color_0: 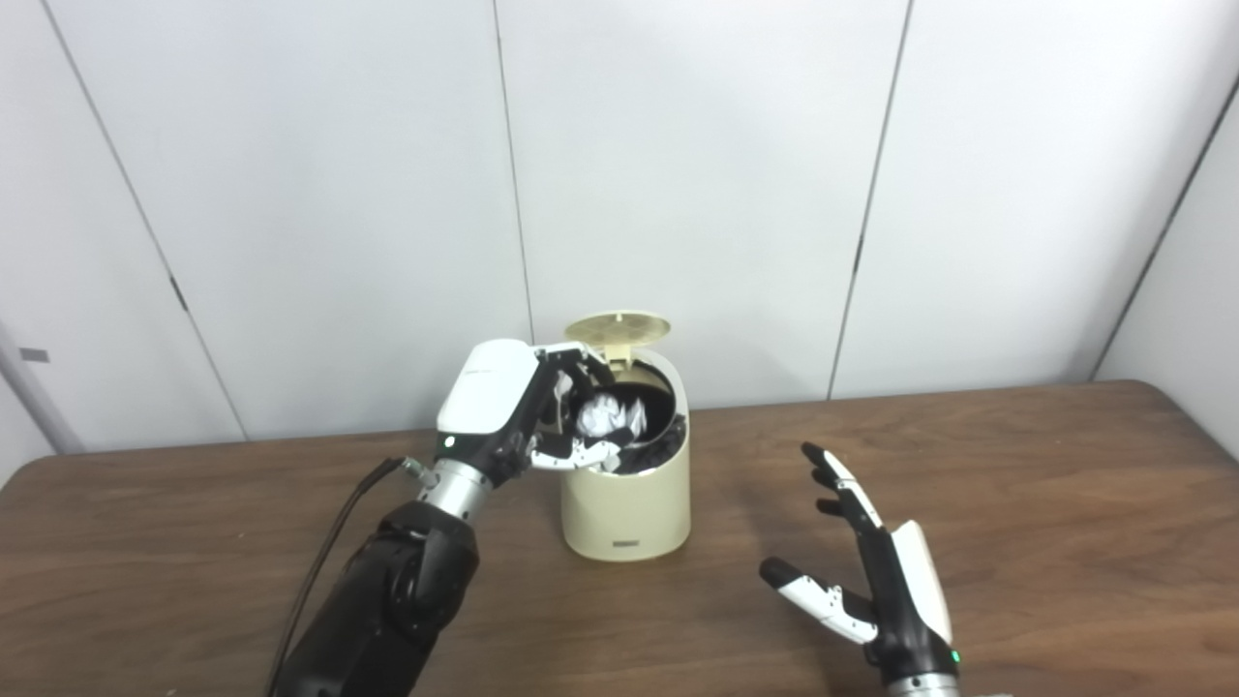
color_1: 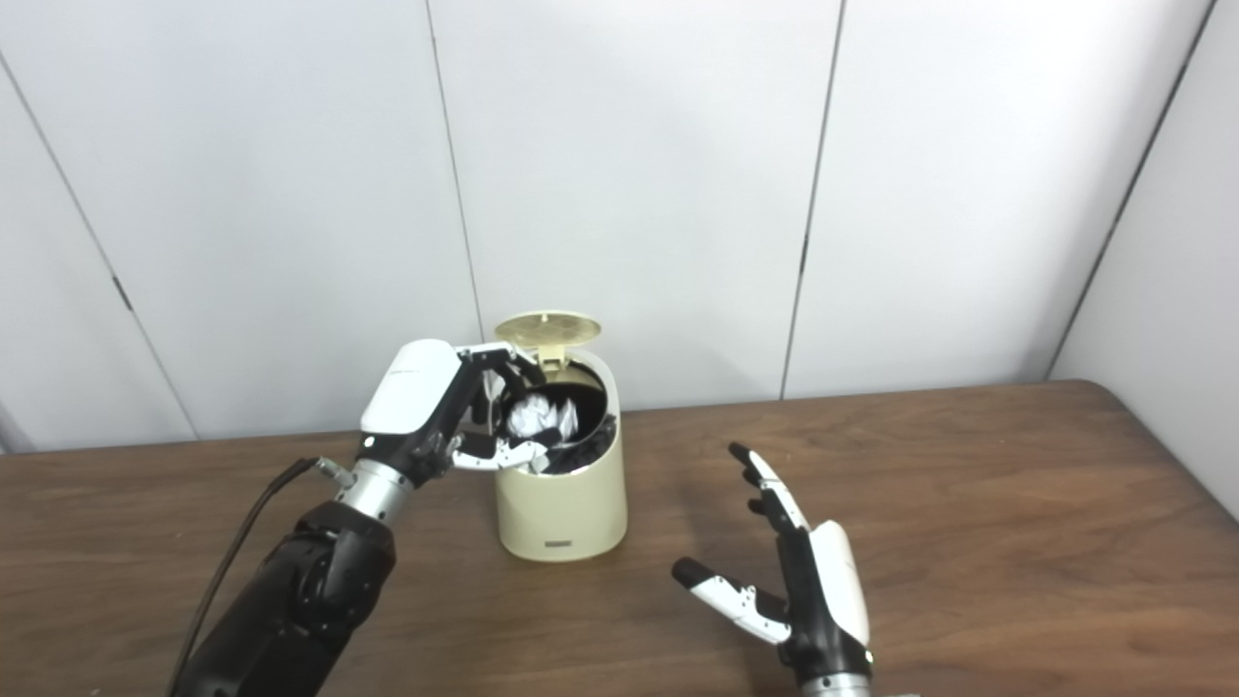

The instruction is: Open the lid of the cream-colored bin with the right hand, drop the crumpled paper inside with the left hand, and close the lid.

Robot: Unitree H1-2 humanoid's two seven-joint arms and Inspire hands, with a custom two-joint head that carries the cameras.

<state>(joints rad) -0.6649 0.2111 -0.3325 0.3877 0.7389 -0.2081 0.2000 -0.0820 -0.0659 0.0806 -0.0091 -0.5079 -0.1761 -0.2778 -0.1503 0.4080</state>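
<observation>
Left eye view, reading left to right: the left hand (color_0: 513, 407) sits at the bin's (color_0: 629, 503) nine o'clock rim, fingers closed around the crumpled paper (color_0: 610, 416) in the mouth. The lid (color_0: 618, 329) stands raised at twelve o'clock. At four o'clock, the right hand (color_0: 871, 571) waits, spread and empty. The drop is still to come; after it, the left hand withdraws and the lid gets pressed shut.
</observation>
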